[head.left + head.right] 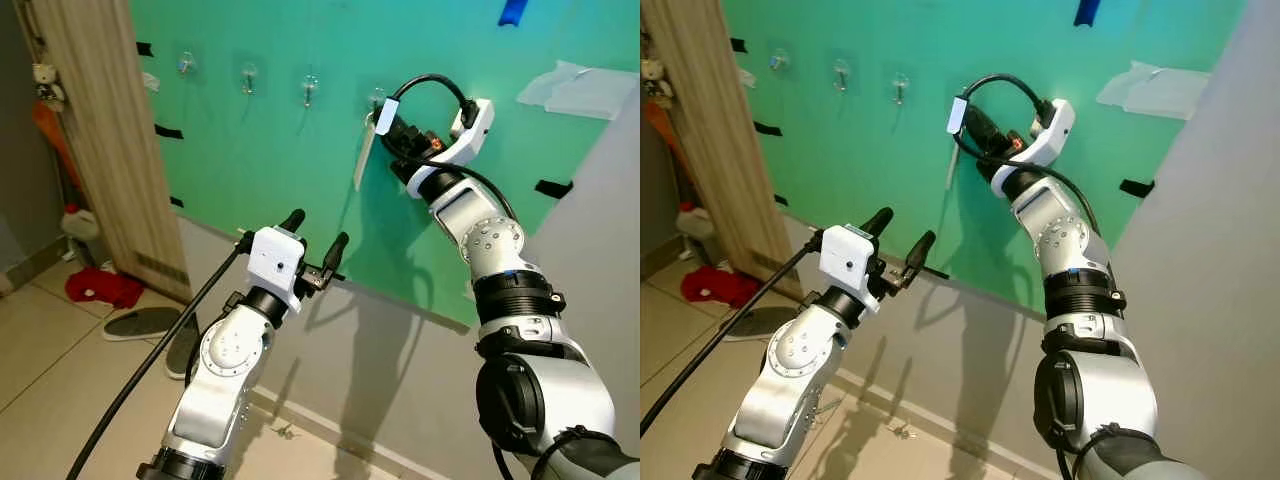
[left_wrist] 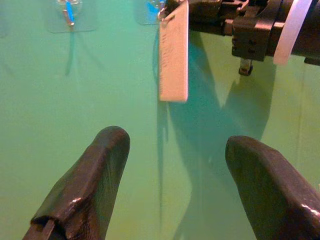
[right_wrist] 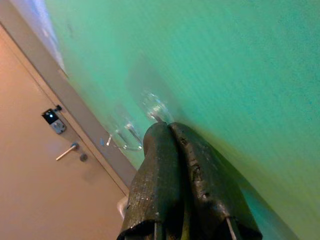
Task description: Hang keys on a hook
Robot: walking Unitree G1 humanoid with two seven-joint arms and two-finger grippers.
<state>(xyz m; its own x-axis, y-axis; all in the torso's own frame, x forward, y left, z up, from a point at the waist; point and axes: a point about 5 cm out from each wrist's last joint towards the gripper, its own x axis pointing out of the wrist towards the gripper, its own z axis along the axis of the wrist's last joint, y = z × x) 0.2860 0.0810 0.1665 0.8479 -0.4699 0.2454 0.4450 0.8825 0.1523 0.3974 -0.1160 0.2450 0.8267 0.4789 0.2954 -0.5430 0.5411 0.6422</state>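
Keys, marked by their white tag (image 1: 364, 152), dangle at six o'clock beneath the rightmost hook (image 1: 376, 98), pinched by the right gripper (image 1: 392, 128). Probably the ring isn't seated yet; releasing now would drop them. Left gripper (image 1: 313, 234) hangs spread.

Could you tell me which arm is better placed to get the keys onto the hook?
The right. Its gripper is up at the rightmost hook, jaws shut, with the key tag hanging beside it. The left gripper hovers lower, jaws open and empty.
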